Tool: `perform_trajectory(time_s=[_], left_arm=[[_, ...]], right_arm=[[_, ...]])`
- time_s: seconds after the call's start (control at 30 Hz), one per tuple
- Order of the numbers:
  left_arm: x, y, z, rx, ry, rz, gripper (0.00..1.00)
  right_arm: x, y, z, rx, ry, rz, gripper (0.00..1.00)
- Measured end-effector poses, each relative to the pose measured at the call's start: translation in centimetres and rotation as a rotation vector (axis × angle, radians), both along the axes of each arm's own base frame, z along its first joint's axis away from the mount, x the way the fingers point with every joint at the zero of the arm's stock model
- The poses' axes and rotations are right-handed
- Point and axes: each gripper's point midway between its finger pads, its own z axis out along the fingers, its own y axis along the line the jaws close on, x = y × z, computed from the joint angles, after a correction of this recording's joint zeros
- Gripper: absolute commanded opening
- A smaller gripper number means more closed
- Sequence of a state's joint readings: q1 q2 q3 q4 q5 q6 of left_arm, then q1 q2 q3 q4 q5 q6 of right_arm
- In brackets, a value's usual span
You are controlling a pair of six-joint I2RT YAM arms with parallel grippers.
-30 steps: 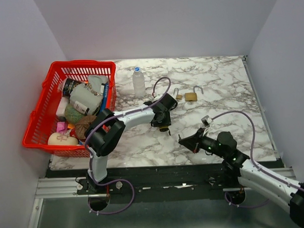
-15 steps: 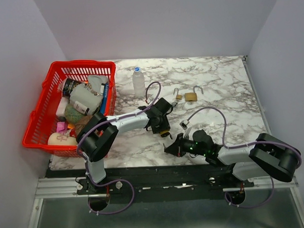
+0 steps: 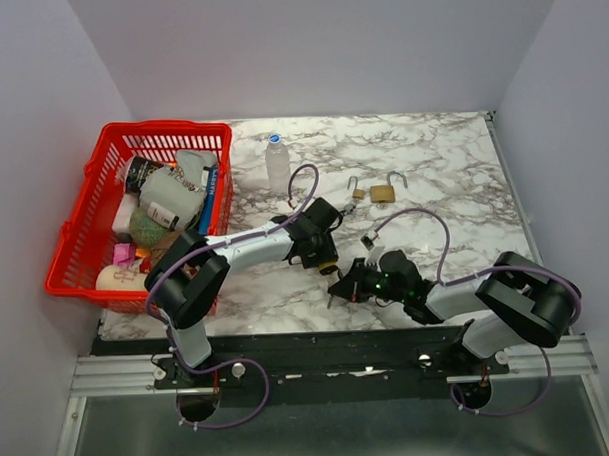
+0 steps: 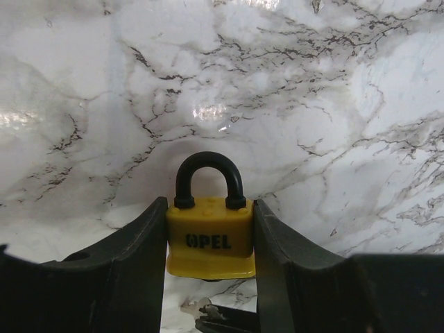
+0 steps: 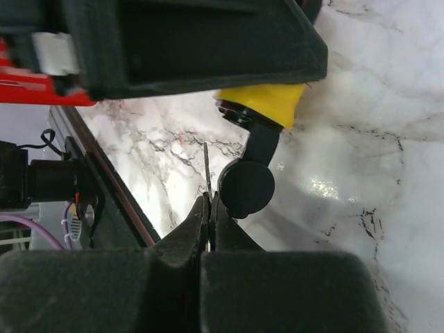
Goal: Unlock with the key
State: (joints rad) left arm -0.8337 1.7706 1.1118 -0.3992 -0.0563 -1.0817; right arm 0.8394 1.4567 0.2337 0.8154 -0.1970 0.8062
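looks like the left fingers (image 4: 132,277) clamp the yellow padlock (image 4: 210,239) steady so the right fingers (image 5: 187,243), pinched together on the thin key (image 5: 207,163) beside the lock's black keyhole cover, can unlock it

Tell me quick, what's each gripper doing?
Left gripper: closed on the yellow padlock.
Right gripper: shut on the thin metal key beside the lock's black keyhole cover.

Robot lab booth: plain walls (image 3: 318,47), marble table (image 3: 453,173), aluminium rail (image 3: 119,373).
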Motion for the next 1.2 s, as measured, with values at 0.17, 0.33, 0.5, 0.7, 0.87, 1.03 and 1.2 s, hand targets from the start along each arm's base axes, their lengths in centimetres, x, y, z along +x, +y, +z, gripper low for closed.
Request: perform_trajectory(time_s=[0.17,0.33,0.5,0.7,0.87,1.03,1.2], left_arm=[[0.3,-0.1,0.5,-0.011,-0.022,-0.005,0.0],[0.6,-0.3,1.0,-0.024,-0.045,-0.014,0.0],[0.9,0.1,1.0,-0.011,-0.072,-0.015,0.0],[0.8,1.3,0.2,0.024,-0.085,-0.015,0.0],[0.1,2.1,-0.8,0.054,-0.067,-0.023,0.0],[0.3,2.4,-0.9,0.069,-0.081,-0.022,0.0],[0.4,2.5,-0.9,0.076,-0.086,-0.028,0.0]], right_arm=[[0.6,0.3,-0.7,-0.015,0.02,-0.004,0.01],[1.0,0.2,-0.7,-0.016,0.021,-0.016,0.01],[1.5,-0.1,-0.8,-0.018,0.023,-0.032,0.01],[2.0,-0.5,-0.9,-0.027,0.02,-0.054,0.01],[2.5,-0.7,-1.2,-0.04,0.015,-0.066,0.01],[2.7,-0.1,-1.8,-0.048,0.034,-0.046,0.01],[2.7,0.7,-2.4,-0.043,0.055,-0.012,0.01]])
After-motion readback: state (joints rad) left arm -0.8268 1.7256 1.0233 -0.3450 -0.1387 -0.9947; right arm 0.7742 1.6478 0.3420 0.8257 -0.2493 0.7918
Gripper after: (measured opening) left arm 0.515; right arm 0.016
